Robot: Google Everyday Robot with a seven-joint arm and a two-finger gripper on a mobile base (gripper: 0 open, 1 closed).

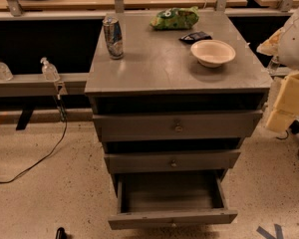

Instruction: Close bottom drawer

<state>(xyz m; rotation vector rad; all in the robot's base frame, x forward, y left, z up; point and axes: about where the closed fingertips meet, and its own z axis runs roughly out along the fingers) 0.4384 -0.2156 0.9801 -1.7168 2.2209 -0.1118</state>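
The bottom drawer (172,217) of the grey cabinet (139,68) is pulled far out, and its empty inside shows. Its flat front faces me, with a small knob at the centre of its lower edge. The mid drawer (172,161) and the top drawer (177,126) above it stick out slightly. My gripper (288,99) shows as cream-yellow blocks at the right edge, under the white arm (295,36). It is beside the cabinet's right side above cabinet-top height, apart from the bottom drawer.
On the cabinet top stand a can (113,37), a green chip bag (174,18), a small dark packet (195,36) and a white bowl (213,52). A black cable (45,156) runs over the floor at left. Two clear bottles (49,69) stand on a rail.
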